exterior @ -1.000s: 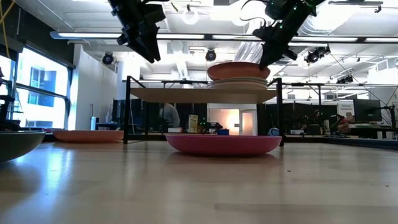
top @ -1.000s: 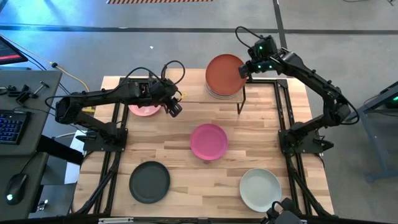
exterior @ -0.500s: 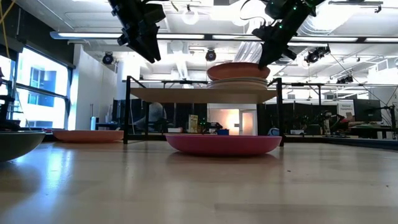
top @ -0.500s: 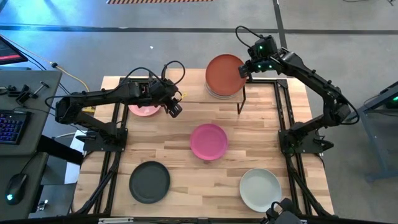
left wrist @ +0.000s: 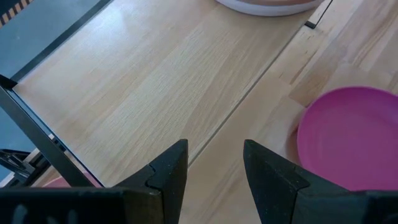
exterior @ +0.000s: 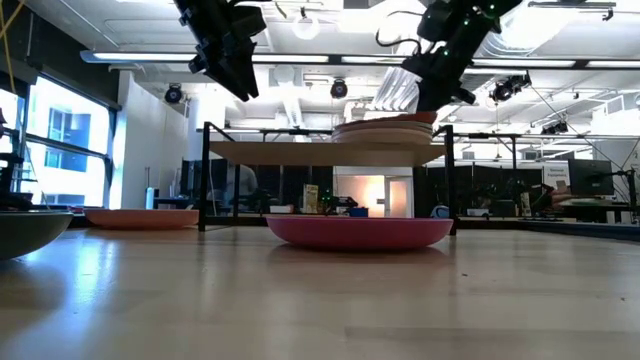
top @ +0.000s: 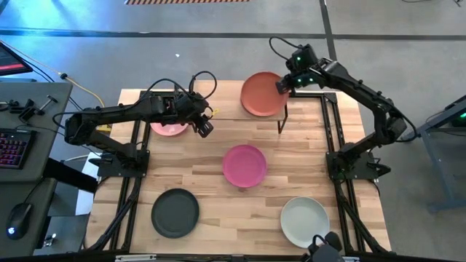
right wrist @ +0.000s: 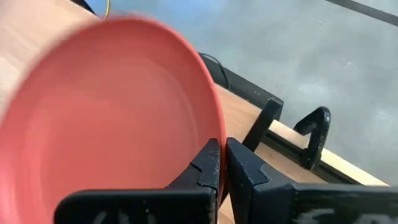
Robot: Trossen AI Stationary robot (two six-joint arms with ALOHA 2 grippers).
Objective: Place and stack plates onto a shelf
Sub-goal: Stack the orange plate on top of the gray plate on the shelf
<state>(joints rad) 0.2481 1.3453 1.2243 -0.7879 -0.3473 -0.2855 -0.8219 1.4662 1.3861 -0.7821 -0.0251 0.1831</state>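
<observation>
The terracotta plate [top: 261, 94] lies on top of a stack of plates [exterior: 385, 135] on the right part of the shelf [top: 218, 108], and my right gripper [top: 281, 85] is shut on its rim. My left gripper [left wrist: 214, 165] hangs open above the shelf's left part, touching nothing. A light pink plate [top: 167, 129] lies on the table at the shelf's left end, partly under the left arm. The magenta plate [top: 245, 165], the charcoal plate [top: 175, 212] and the pale plate [top: 304, 221] rest flat on the table. My right gripper pinches the terracotta plate's rim [right wrist: 221, 140] between its two fingers, one above and one below the rim. It has the plate's right side and comes from the table's right, slanting down. The plate sits about level on the stack [exterior: 385, 122].
The shelf's black legs [top: 282, 120] stand on the far half of the table. Bare shelf top [left wrist: 161, 81] lies left of the stack. The arms' black frames [top: 338, 164] run along both table sides. Open table lies between the magenta, charcoal and pale plates.
My right gripper has moved down and a little toward the table's left and near edge, still shut on the rim. The terracotta plate, held above the stack before, has come down onto it and now covers the stack from above.
</observation>
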